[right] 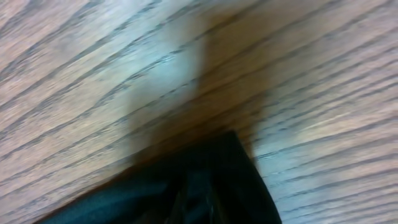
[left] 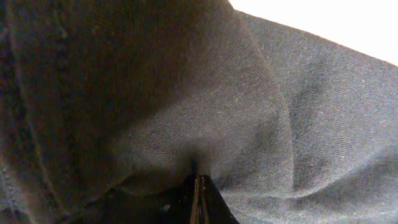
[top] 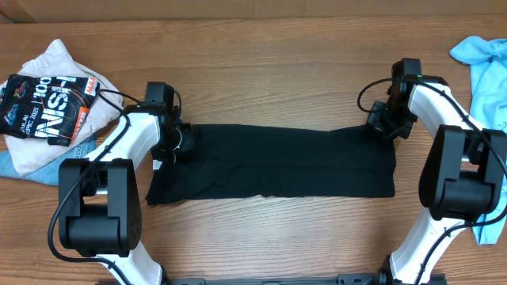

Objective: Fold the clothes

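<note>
We see black shirt lying as long flat band across mid worktop, between both arms. Left end effector at band's far-left corner, jaws pinched together on shirt fabric, cloth puckering at tips. Right end effector at far-right corner; wrist view blurred, we cannot tell its state. Near edge straight, left end slanted. Bare wood open beyond far edge. Printed black garment far left, light blue shirt far right, both apart from band.

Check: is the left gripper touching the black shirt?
Touching. The left wrist view shows the left gripper shut, pinching a gathered fold of the black shirt at its tips.
</note>
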